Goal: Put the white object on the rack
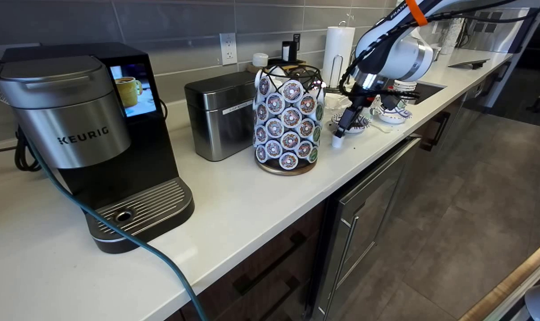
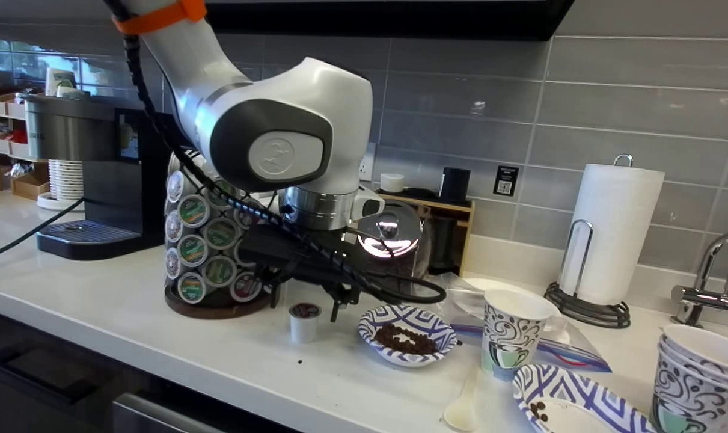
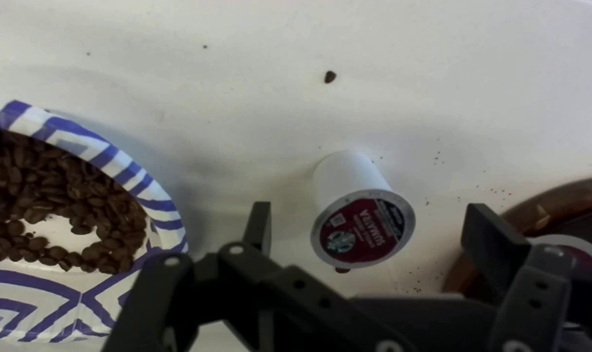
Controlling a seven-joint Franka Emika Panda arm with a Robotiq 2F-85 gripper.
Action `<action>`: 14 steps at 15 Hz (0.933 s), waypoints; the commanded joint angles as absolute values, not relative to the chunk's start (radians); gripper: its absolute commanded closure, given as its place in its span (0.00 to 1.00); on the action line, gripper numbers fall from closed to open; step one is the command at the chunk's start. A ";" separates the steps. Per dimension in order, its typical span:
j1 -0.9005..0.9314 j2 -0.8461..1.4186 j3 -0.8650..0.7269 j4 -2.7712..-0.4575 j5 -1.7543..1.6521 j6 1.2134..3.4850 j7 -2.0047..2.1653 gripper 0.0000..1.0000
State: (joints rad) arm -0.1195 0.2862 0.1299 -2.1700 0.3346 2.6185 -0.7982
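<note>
The hand [image 3: 371, 215] is found spread wide, holding nothing, one jaw either side of the white coffee pod [image 2: 304, 329], presumably to pinch its walls, the pod standing lid-up beside the rack [image 2: 219, 310], set in from the front edge of the worktop [image 2: 105, 285].

Glare marks glossy grey wall tiles [image 2: 478, 107], and in the soft-focus wrist view shadow edges a blue-patterned white bowl [image 3: 139, 183].

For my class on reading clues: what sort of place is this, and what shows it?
Probably a kitchenette or break room, perhaps in an office: the Keurig coffee maker, the coffee-pod rack and the sink tap suggest it.
</note>
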 commanded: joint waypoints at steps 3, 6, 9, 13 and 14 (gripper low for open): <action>-0.148 0.325 0.158 -2.138 0.379 2.621 -0.836 0.16; -0.148 0.331 0.155 -2.133 0.366 2.620 -0.827 0.42; -0.150 0.333 0.156 -2.132 0.361 2.619 -0.828 0.67; -0.141 0.324 0.141 -2.130 0.337 2.585 -0.793 0.72; -0.137 0.316 0.134 -2.134 0.328 2.577 -0.772 0.72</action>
State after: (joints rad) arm -0.1354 0.3169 0.1423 -2.1428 0.3501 2.6178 -0.8072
